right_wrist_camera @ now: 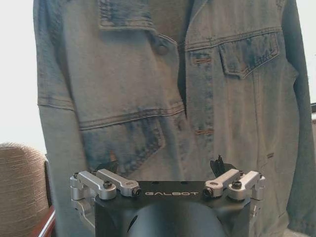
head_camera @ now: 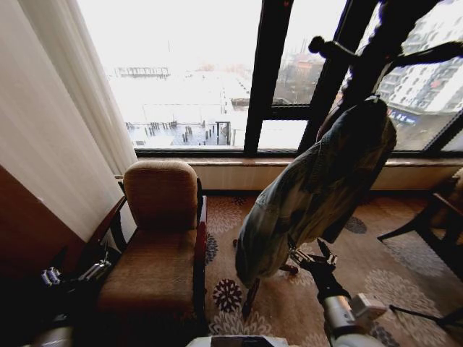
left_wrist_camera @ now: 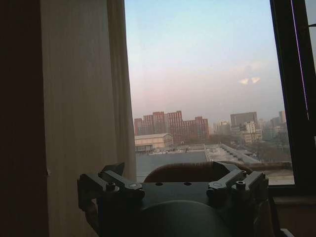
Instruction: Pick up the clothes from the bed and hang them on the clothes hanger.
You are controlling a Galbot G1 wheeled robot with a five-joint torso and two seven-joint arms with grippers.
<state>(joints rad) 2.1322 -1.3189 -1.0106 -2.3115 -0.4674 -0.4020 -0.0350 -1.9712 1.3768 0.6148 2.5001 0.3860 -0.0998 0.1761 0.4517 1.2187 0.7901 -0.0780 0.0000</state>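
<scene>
The clothes, a light-blue denim jacket (head_camera: 318,181), hang off the floor from a dark stand (head_camera: 376,50) in front of the window. The clothes hanger is hidden under the jacket's shoulders, and the bed is out of view. My right gripper (head_camera: 307,256) is open just in front of the jacket's lower hem. In the right wrist view the jacket (right_wrist_camera: 148,98) hangs front-on with chest pockets, close behind the right gripper (right_wrist_camera: 165,168), whose fingers hold nothing. My left gripper (head_camera: 72,273) is parked low beside the armchair; in its wrist view the left gripper (left_wrist_camera: 173,170) is open and empty.
A brown armchair (head_camera: 160,238) stands left of the jacket on patterned carpet (head_camera: 362,267). A cream curtain (head_camera: 58,130) hangs at the left of the big window (head_camera: 195,87). A dark wooden chair (head_camera: 441,217) sits at the right edge. The stand's legs (head_camera: 249,296) reach the floor near my right arm.
</scene>
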